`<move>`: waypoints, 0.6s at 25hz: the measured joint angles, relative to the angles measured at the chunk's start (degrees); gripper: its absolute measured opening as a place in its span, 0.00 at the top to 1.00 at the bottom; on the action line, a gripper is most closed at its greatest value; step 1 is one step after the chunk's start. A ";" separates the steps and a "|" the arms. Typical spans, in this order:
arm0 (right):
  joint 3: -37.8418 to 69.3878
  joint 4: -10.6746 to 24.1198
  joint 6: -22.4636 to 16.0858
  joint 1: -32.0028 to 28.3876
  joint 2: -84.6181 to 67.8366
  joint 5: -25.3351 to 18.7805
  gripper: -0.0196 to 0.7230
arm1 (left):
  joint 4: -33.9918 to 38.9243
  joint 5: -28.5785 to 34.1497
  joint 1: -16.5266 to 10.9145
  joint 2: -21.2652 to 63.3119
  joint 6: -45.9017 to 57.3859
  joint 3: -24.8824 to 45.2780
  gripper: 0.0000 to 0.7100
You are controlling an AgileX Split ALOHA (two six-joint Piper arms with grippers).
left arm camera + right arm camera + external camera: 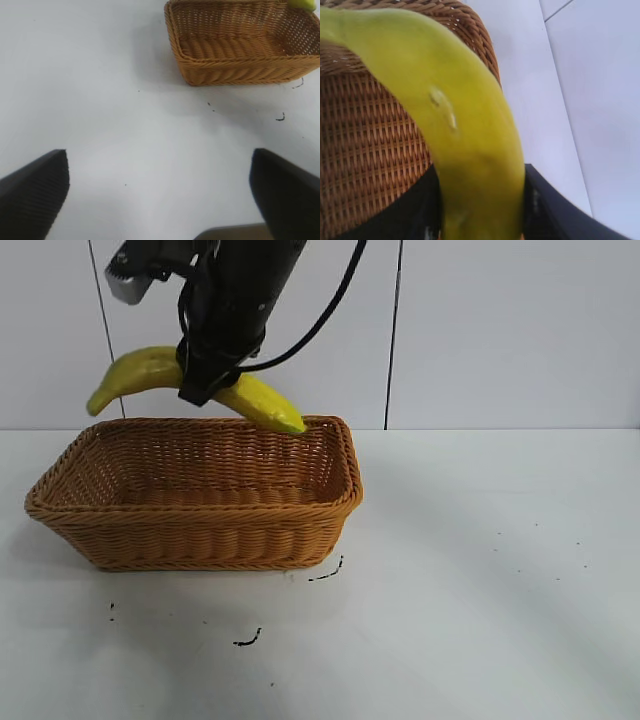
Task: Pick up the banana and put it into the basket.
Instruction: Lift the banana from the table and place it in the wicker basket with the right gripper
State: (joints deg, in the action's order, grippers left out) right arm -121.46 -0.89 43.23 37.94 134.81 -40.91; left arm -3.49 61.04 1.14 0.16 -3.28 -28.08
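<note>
The yellow banana (140,370) hangs in the air just above the back rim of the woven basket (190,510), its greenish tip dipping close to the far right corner. My right gripper (205,380) is shut on the banana's middle and reaches down from above. In the right wrist view the banana (455,115) fills the space between the black fingers (545,205), with the basket (370,150) below. My left gripper (160,190) is open over bare table, well away from the basket (240,60). A sliver of banana (302,4) shows there too.
The white table (500,570) stretches to the right of the basket and in front of it. Small dark marks (247,640) lie on it near the basket's front. A white panelled wall stands behind.
</note>
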 joint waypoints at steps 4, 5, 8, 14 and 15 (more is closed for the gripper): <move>0.00 -0.17 0.00 0.00 4.00 1.01 0.54 | 0.00 0.00 0.00 0.00 0.00 0.00 0.02; 0.00 -0.28 0.00 0.00 5.01 1.24 0.54 | 0.00 0.00 0.00 0.00 0.00 0.00 0.02; 0.00 -0.96 0.00 0.00 7.36 3.43 0.54 | 0.00 0.00 0.00 0.00 0.00 0.00 0.02; 0.07 -1.18 -0.16 0.00 8.66 5.01 0.54 | 0.00 0.00 0.00 0.00 0.00 0.00 0.02; 0.07 -1.18 -0.16 0.00 8.66 5.24 0.54 | 0.00 0.00 0.00 0.00 0.00 0.00 0.02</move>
State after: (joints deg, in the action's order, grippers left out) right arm -121.39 -2.07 43.07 37.94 143.46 -35.67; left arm -3.49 61.04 1.14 0.16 -3.28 -28.08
